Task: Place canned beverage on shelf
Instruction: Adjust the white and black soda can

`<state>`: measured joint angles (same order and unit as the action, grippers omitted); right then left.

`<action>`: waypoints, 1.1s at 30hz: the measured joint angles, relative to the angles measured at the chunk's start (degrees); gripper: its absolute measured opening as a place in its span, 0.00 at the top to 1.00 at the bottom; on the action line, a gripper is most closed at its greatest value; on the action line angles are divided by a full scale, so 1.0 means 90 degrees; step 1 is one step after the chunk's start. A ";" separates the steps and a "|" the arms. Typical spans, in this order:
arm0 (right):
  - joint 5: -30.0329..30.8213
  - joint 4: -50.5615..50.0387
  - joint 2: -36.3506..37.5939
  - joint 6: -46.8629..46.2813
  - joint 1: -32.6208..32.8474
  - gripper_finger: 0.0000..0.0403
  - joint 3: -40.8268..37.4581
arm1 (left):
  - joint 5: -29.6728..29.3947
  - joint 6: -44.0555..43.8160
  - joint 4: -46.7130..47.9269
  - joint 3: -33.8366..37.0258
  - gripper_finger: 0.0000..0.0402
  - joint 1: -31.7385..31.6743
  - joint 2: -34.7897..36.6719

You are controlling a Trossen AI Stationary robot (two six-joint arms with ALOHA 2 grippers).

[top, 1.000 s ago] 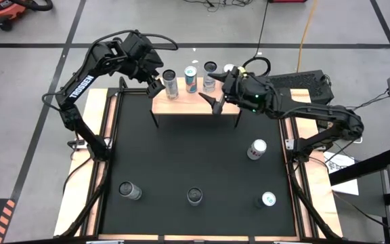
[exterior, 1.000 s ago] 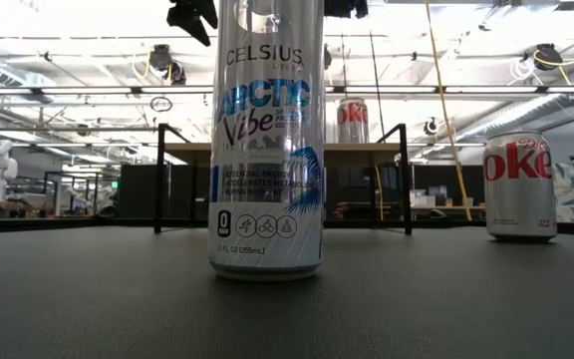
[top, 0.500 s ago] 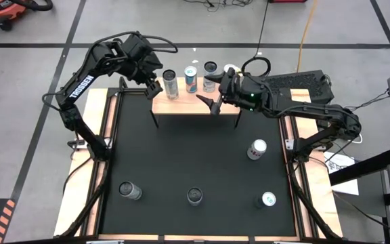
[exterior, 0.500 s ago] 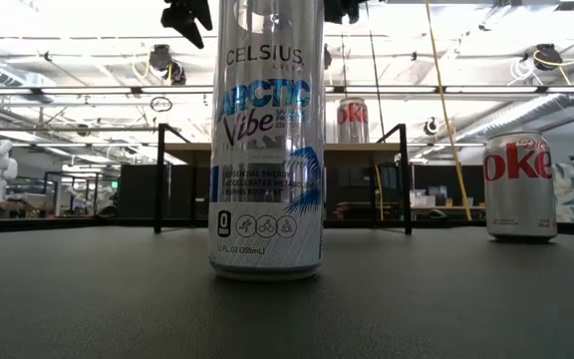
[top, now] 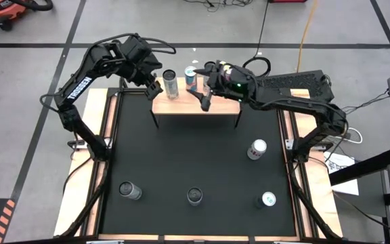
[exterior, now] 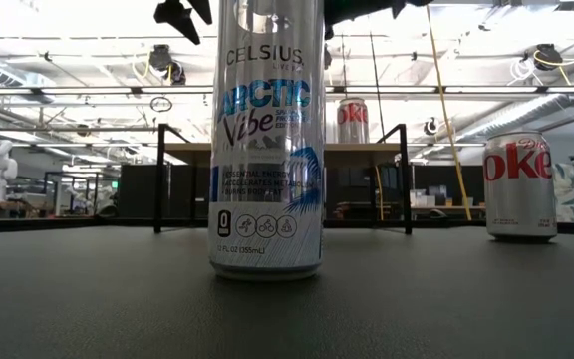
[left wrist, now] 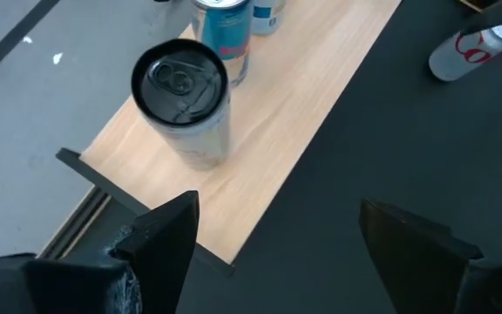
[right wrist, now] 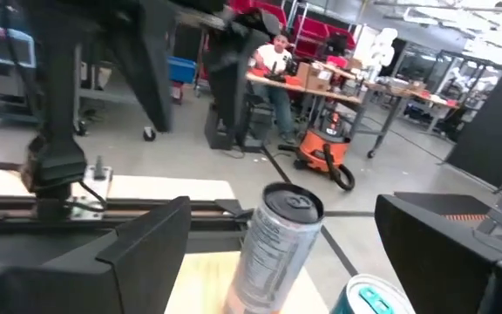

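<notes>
shelf (top: 195,103) holds four cans; four cans (top: 256,149) remain on the table. left gripper (top: 156,87) and right gripper (top: 204,99) spread, empty.

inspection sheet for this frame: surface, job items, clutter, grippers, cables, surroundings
Surface: black mat between light wooden side strips.
Job's things: shelf at the far edge carries four upright cans, dark-topped can leftmost; four cans stand on the mat, among them the Celsius can and Diet Coke can.
Clutter: nothing seen.
Grippers: left gripper open, empty, beside the dark-topped can; right gripper open, empty, over the shelf.
Cables: orange cord on the floor behind; black cable loop behind the right arm.
Surroundings: seated person and shop vacuum behind the table.
</notes>
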<state>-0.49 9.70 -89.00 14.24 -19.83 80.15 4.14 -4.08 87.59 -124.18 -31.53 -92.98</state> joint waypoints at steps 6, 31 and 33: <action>0.0033 0.0025 -0.0609 0.0039 -0.0008 0.14 0.0516 | -0.0019 -0.0156 0.0017 0.0000 0.21 0.0116 0.0185; 0.1075 -0.0103 -0.2415 -0.0577 -0.0005 0.14 0.2315 | -0.0233 0.0246 0.0192 0.0002 0.21 0.0187 0.0791; 0.1079 -0.0161 -0.2415 -0.0653 -0.0008 0.14 0.2315 | -0.0233 0.0348 0.0201 0.0007 0.21 0.0187 0.0789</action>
<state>9.23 8.25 -110.74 8.37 -19.91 100.99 2.04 -0.95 89.40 -124.11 -29.85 -85.89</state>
